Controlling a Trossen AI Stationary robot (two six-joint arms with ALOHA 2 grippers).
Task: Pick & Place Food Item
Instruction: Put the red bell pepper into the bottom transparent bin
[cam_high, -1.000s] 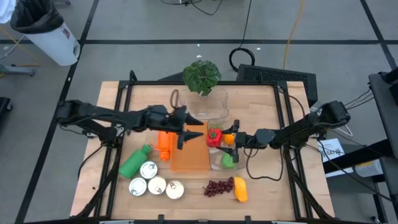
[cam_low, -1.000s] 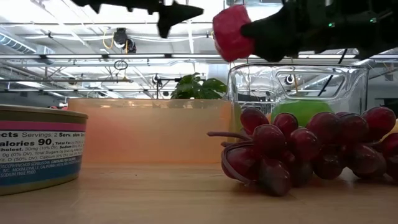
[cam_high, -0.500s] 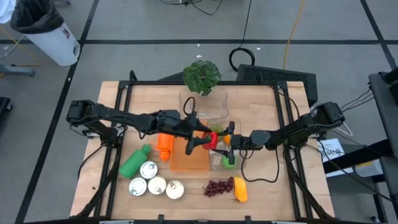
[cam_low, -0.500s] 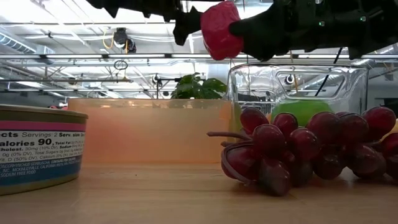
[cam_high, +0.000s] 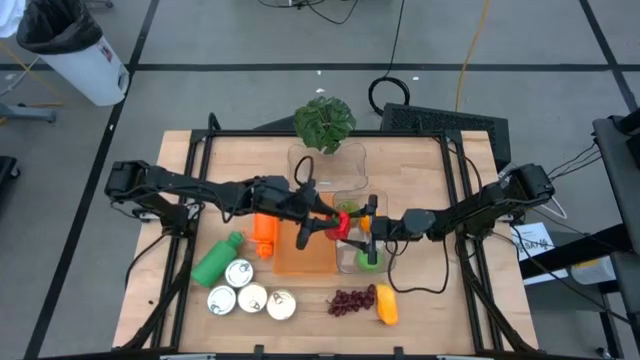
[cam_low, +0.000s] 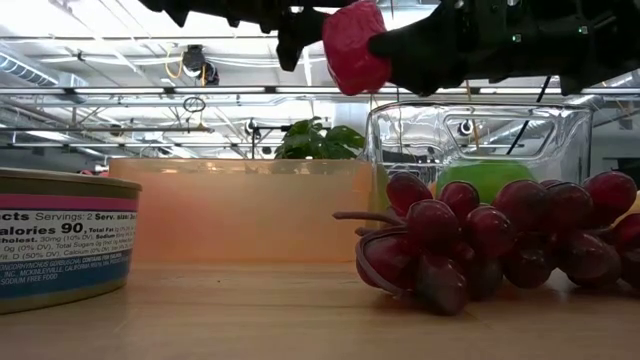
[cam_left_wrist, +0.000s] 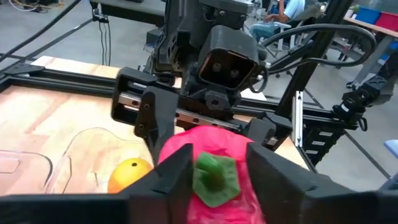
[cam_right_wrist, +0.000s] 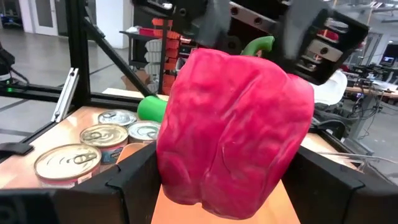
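Note:
A red bell pepper (cam_high: 342, 222) with a green stem (cam_left_wrist: 214, 177) hangs in the air between both grippers, above the orange cutting board (cam_high: 303, 252) and beside a clear container (cam_high: 352, 262). My right gripper (cam_high: 357, 225) reaches in from the table's right and is shut on the pepper's body. My left gripper (cam_high: 326, 224) comes from the table's left. It is shut on the pepper's stem end, one finger on each side of the stem. My left gripper has the pepper's stem end (cam_left_wrist: 186, 146) between its two fingers (cam_left_wrist: 169, 180), which flank the green stem. It comes nearly level from the table's left. My right gripper pinches the pepper's body (cam_right_wrist: 186, 180) across its width between both fingers (cam_right_wrist: 130, 183). It comes level from the table's right, and the pepper is lifted clear of the board.
The clear container holds a green fruit (cam_high: 366, 258), with an orange (cam_high: 368, 224) near it. On the table's left are an orange bottle (cam_high: 264, 232), a green bottle (cam_high: 217, 261) and four cans (cam_high: 251, 292). Grapes (cam_high: 350, 300) and a yellow fruit (cam_high: 386, 304) lie near the front. A plant (cam_high: 324, 122) stands at the back.
My left gripper has moved toward the table's right and slightly down, up to the pepper in my right gripper. Its fingers have then drawn in around the stem end. The pepper stays lifted in my right gripper.

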